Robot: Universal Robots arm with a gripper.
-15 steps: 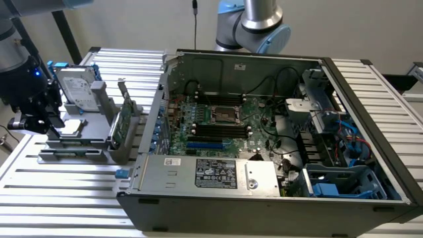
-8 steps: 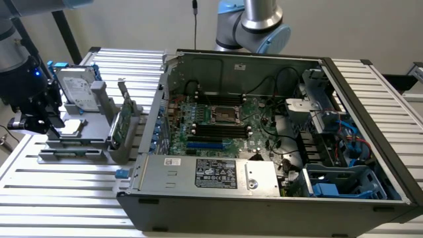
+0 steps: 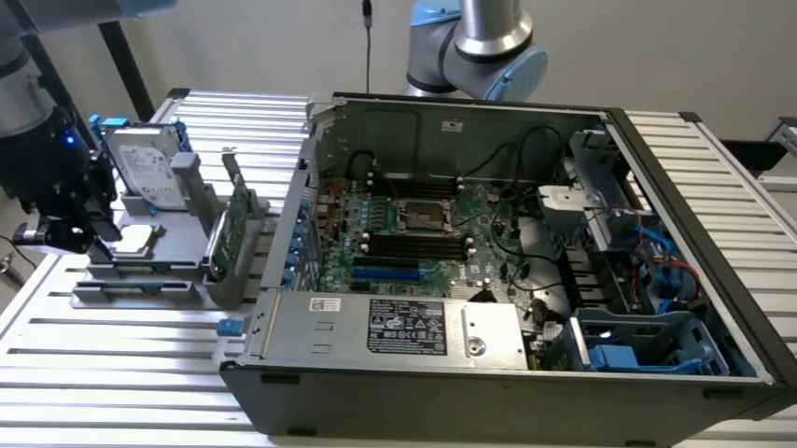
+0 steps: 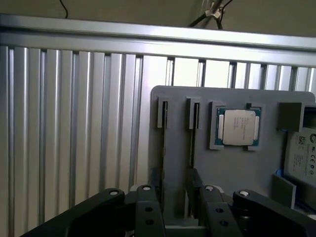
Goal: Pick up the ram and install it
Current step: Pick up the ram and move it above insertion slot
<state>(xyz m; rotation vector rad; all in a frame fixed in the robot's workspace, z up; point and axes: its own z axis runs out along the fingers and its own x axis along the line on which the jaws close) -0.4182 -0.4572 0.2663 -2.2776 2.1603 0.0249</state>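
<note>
We saw the arm reaching straight down over the grey holder near the table's edge, its claw spread above two narrow slots.

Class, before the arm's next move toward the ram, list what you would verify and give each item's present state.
1. The gripper is open and holds nothing: ok.
2. The gripper is above the grey holder: ok.
3. The ram stands in the holder's narrow slot: ok, its dark edge shows.
4. The ram is centred between the fingers: cannot tell.
5. The motherboard's black slots are empty: ok, they look free.
6. The computer case is open on top: ok.
</note>
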